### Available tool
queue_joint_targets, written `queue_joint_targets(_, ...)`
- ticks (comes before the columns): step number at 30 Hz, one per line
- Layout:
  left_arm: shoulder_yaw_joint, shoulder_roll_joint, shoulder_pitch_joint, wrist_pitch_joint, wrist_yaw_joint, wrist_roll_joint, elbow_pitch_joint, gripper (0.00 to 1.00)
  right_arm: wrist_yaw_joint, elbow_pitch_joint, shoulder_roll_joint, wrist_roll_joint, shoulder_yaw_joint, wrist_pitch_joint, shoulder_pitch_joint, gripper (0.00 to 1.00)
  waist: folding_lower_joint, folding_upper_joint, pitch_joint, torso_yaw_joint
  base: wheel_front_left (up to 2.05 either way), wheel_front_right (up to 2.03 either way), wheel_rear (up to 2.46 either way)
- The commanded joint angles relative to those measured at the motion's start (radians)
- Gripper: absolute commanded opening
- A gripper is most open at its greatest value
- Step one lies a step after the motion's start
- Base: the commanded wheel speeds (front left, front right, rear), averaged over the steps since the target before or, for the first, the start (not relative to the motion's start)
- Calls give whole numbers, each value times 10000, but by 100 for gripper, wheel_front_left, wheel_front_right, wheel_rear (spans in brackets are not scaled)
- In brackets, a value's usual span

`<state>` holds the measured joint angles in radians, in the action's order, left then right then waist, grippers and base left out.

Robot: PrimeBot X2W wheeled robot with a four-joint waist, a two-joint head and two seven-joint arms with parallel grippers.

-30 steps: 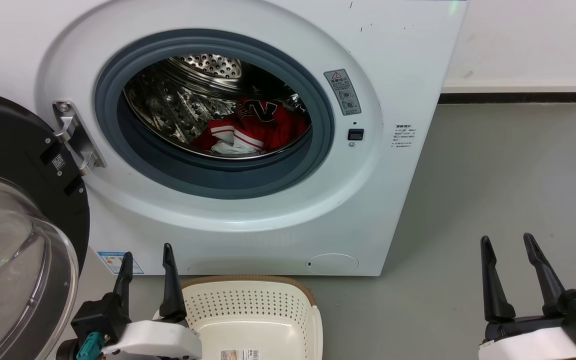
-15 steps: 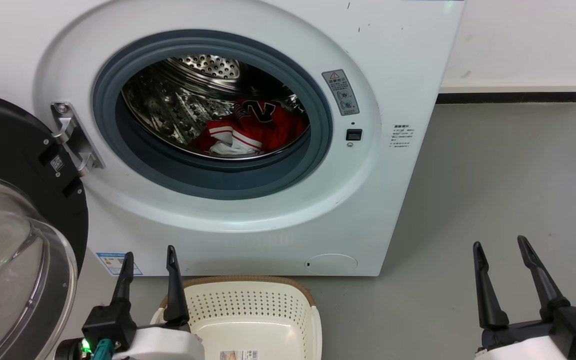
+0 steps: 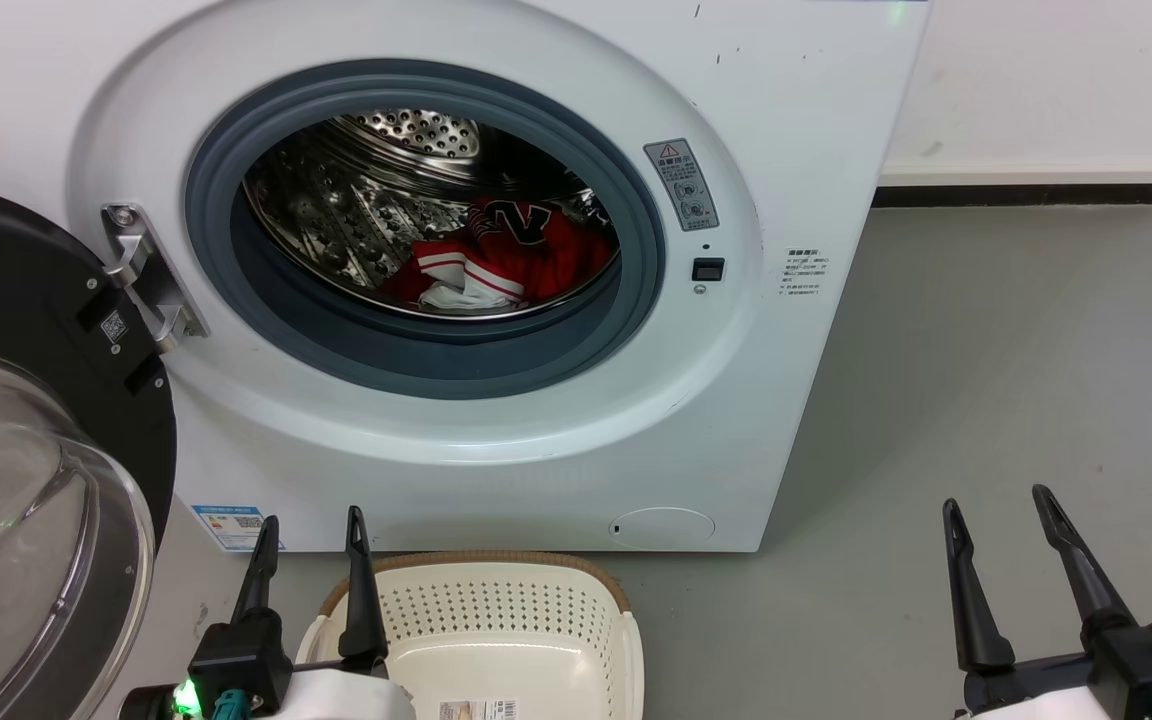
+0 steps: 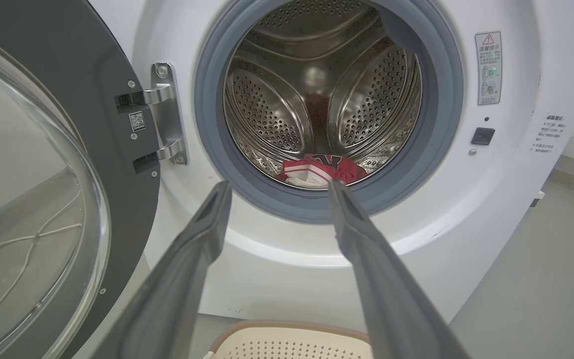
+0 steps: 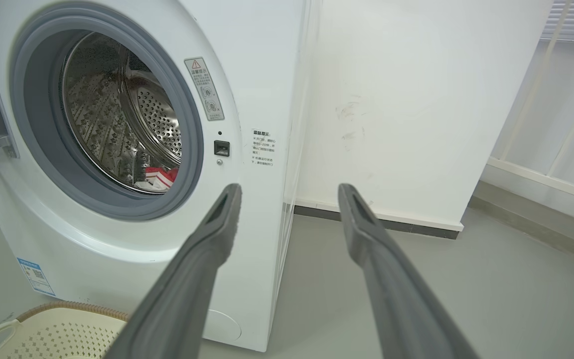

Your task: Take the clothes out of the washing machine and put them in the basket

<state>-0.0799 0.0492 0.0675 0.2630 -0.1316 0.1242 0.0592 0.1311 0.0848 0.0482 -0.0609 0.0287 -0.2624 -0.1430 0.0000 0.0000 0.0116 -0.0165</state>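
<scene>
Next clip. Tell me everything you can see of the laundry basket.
The basket is small, cream plastic, rounded-rectangular, walls perforated in rows under a brown woven-look rim. It stands upright on the grey floor just before the washing machine. Its visible interior is bare but for a paper label on the base.

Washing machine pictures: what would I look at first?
The white washing machine has its round porthole wide open, its glass door swung out to the left. Bright red clothes lie low in the shiny drum. A cream basket sits on the floor just in front, beside the open left hand.
</scene>
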Motion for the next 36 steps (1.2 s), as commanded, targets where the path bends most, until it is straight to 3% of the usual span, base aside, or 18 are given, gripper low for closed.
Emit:
queue_joint_targets(1, 17, 18, 38, 28, 12, -13, 28, 100, -5, -33, 37, 52, 25, -39, -34, 100, 0, 0, 4, 5, 0, 0, 0)
queue_joint_targets(17, 58, 18, 6, 28, -32, 12, 172, 100, -7, -92, 37, 147, 64, -39, 21, 100, 0, 0, 41, -27, 0, 0, 0)
queue_joint_targets(22, 113, 15, -611, 28, 136, -109, 466, 100, -5, -62, 37, 162, 23, -37, 223, 100, 0, 0, 194, -95, 0, 0, 0)
queue_joint_targets(29, 357, 30, -2459, 26, 787, -284, 1581, 100, -7, 112, 35, 176, -104, -32, 683, 100, 0, 0, 967, -376, 0, 0, 0)
queue_joint_targets(36, 725, 450, -5391, 26, 1358, -416, 3502, 100, -7, 316, 32, 281, -240, -32, 1503, 100, 0, 0, 2404, -887, 0, 0, 0)
